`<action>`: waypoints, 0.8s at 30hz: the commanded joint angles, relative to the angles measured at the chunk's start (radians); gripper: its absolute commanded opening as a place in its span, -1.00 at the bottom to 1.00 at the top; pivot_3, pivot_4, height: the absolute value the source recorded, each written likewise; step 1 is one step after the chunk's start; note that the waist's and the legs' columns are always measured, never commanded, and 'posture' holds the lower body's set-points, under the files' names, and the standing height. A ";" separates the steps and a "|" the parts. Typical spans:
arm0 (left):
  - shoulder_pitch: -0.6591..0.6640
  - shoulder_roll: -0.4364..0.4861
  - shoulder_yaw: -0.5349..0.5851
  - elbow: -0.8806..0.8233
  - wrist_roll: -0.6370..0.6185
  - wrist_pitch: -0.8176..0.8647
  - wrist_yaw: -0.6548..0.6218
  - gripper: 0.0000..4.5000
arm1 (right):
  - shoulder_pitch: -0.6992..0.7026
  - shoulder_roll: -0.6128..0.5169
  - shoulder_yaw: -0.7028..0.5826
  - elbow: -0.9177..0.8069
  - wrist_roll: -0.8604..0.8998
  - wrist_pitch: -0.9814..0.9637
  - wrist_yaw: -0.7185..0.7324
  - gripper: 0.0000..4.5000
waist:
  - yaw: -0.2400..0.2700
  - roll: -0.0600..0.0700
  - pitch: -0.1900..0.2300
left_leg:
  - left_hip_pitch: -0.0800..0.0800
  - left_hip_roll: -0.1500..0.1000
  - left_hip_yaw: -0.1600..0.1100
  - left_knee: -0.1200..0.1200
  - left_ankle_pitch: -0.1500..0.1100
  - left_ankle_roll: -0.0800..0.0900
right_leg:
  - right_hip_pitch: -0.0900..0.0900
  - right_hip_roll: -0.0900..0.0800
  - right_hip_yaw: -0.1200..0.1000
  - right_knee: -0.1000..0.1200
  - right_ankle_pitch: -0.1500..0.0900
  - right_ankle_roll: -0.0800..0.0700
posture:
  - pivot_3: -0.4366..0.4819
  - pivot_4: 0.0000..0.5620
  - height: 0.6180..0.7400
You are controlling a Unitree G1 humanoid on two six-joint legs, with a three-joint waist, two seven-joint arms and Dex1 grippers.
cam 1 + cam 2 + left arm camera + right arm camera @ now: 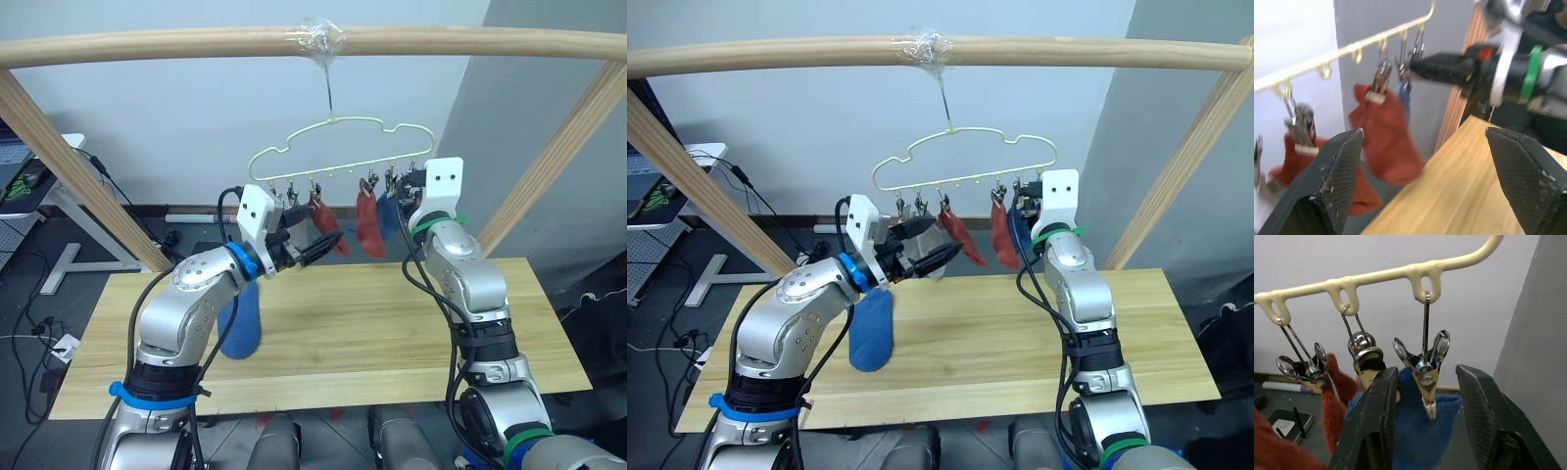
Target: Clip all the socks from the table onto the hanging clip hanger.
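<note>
A: Right wrist view first: the right gripper (1422,431) stands open, one finger on each side of a metal clip (1422,363) that bites the edge of a blue sock (1415,431). Nothing is pinched between the fingers themselves.

B: And the left gripper (1422,171)?

A: Open wide, holding nothing. In the left eye view it sits at centre left, just beside the two rust-red socks (364,223) hanging from the clip hanger (338,147) in the upper middle.

B: What is left to pick?

A: One blue sock on the table (872,331), lower left of the right eye view, lying flat on the table (1019,323). The light grey sock is already hanging, though the left arm hides part of the hanger.

B: How will it handle?

A: Judging by the knit: light, limp, not fragile, and it will droop from any grip. I would pinch it near the cuff edge so a short bit stands free for the clip.

B: Any containers?

A: None; the hanger is the only holder, carrying four socks I can count, with bare clips toward its left end.
</note>
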 commanded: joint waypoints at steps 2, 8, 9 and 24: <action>-0.061 0.016 0.021 -0.045 -0.027 -0.002 -0.003 0.85 | -0.051 0.004 -0.014 0.002 -0.011 -0.042 0.009 -0.13 | 0.000 0.000 0.000 | 0.000 0.000 0.000 0.000 0.000 0.000 | 0.000 0.000 0.000 0.001 0.000 0.000 | 0.12 -0.44 1.00; -0.095 0.038 0.015 -0.066 -0.073 0.022 -0.039 0.85 | -0.070 0.005 -0.013 0.034 -0.017 -0.069 0.021 -0.13 | 0.000 0.000 0.000 | 0.000 0.000 0.000 0.000 0.000 0.000 | 0.000 0.000 0.000 0.000 0.000 0.000 | 0.12 -0.43 1.00; -0.095 0.041 0.012 -0.065 -0.073 0.021 -0.041 0.85 | -0.073 0.008 -0.014 0.040 -0.017 -0.071 0.020 -0.13 | 0.000 0.000 0.000 | 0.000 0.000 0.000 0.000 0.000 0.000 | 0.000 0.000 0.000 0.000 0.000 0.000 | 0.12 -0.43 1.00; -0.112 0.035 0.012 -0.062 -0.077 0.024 -0.031 0.85 | -0.108 0.032 -0.012 0.083 -0.016 -0.096 0.027 -0.13 | 0.000 0.000 0.000 | 0.000 0.000 0.000 0.000 0.000 0.000 | 0.000 0.000 0.000 0.000 0.000 0.000 | 0.12 -0.43 1.00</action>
